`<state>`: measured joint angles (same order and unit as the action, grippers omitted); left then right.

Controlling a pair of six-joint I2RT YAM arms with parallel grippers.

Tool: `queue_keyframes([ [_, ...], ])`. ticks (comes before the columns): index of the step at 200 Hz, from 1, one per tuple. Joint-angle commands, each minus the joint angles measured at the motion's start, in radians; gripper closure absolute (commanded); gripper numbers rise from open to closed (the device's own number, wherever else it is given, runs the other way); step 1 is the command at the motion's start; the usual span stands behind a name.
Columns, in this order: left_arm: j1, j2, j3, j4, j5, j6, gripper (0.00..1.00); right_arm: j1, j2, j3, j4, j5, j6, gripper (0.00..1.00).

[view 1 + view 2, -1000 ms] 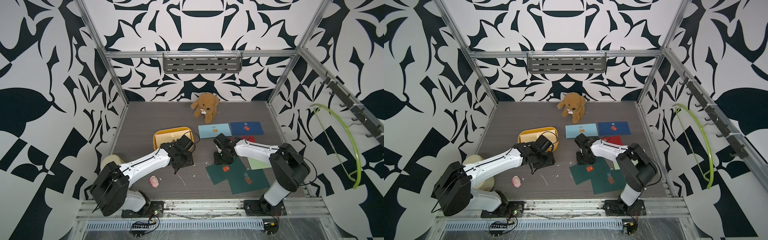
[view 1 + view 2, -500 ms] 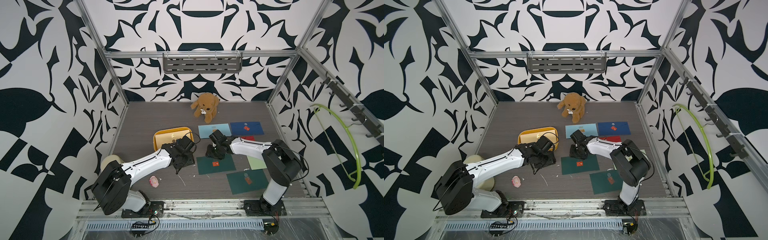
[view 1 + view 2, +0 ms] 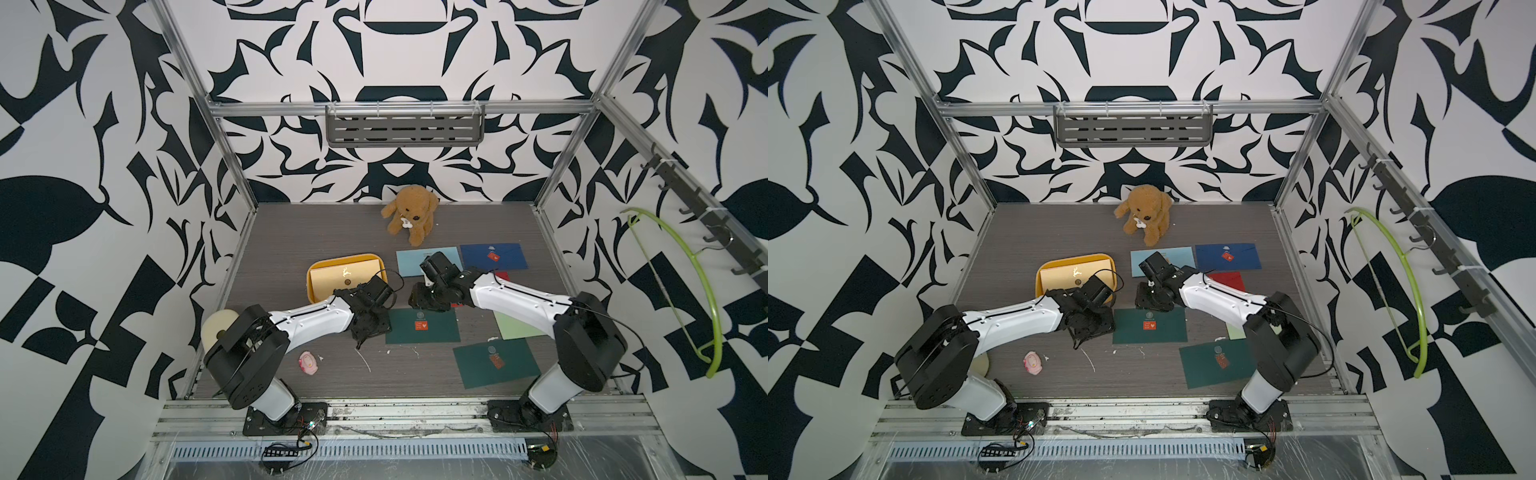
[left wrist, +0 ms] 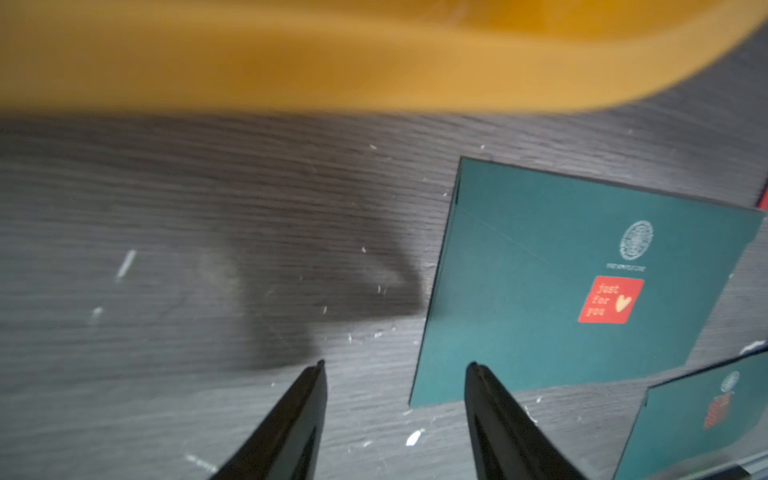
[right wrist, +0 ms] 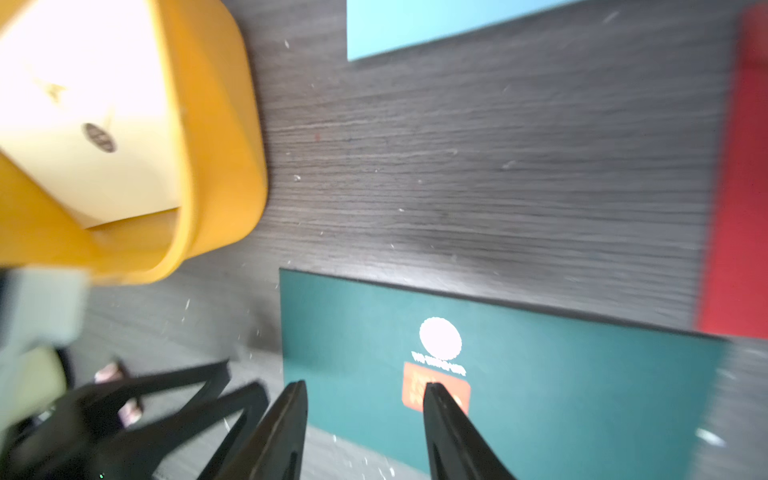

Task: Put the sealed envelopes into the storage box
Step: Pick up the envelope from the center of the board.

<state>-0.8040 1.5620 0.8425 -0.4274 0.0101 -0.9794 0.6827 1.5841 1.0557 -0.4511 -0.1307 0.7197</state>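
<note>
Your left gripper (image 4: 395, 365) has its fingers apart and empty: one tip is over the table (image 4: 166, 249), the other over an edge of a green envelope (image 4: 582, 270). Your right gripper (image 5: 365, 386) is spread too and holds nothing, with its tips above that same envelope; I cannot tell whether they touch it. The envelope lies flat just beside the box (image 5: 216, 124), which holds a yellow envelope (image 3: 345, 274). A second green envelope (image 3: 494, 361), a blue envelope (image 3: 409, 259) and a navy envelope (image 3: 494, 255) lie on the table too.
</note>
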Motion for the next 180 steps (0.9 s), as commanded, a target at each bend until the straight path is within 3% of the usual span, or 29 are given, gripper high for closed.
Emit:
queue_keyframes([
  [1,0.005,0.021,-0.027,0.067,0.061,0.001,0.41,-0.044,-0.063,-0.075,-0.104,0.042,-0.087,0.48],
  [50,0.005,0.072,-0.028,0.101,0.091,-0.002,0.42,-0.171,-0.096,-0.219,-0.082,-0.01,-0.145,0.42],
  [103,0.005,0.1,-0.042,0.122,0.096,-0.005,0.41,-0.193,-0.052,-0.251,-0.016,-0.056,-0.165,0.33],
  [108,0.005,0.101,-0.046,0.125,0.097,-0.006,0.41,-0.193,-0.052,-0.256,-0.003,-0.067,-0.164,0.25],
  [117,0.005,0.104,-0.05,0.13,0.1,-0.006,0.41,-0.193,-0.052,-0.264,0.024,-0.096,-0.155,0.22],
  [125,0.005,0.108,-0.051,0.133,0.102,-0.004,0.41,-0.194,-0.047,-0.269,0.046,-0.124,-0.148,0.12],
  [180,0.006,0.137,-0.064,0.16,0.113,0.024,0.41,-0.19,-0.016,-0.283,0.081,-0.186,-0.136,0.11],
])
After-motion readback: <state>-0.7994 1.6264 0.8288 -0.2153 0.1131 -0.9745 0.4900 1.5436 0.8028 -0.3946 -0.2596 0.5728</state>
